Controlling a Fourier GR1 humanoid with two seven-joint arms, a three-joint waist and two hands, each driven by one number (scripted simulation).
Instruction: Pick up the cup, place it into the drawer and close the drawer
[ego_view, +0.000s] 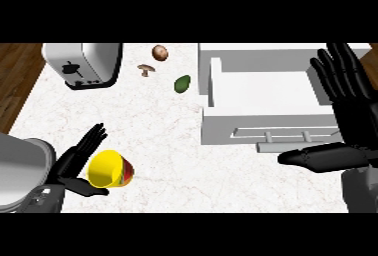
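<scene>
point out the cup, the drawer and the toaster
cup (105, 167): head view, on its yellow outer wall
drawer (264, 93): head view, on the bare floor inside the open drawer
toaster (83, 64): head view, on its silver top

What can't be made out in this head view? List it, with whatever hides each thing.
- Cup: its near side is hidden by the left hand, so the contact there cannot be seen.
- Drawer: its right wall is covered by the right hand.
- Toaster: its top is cut off by the view's upper edge.
</scene>
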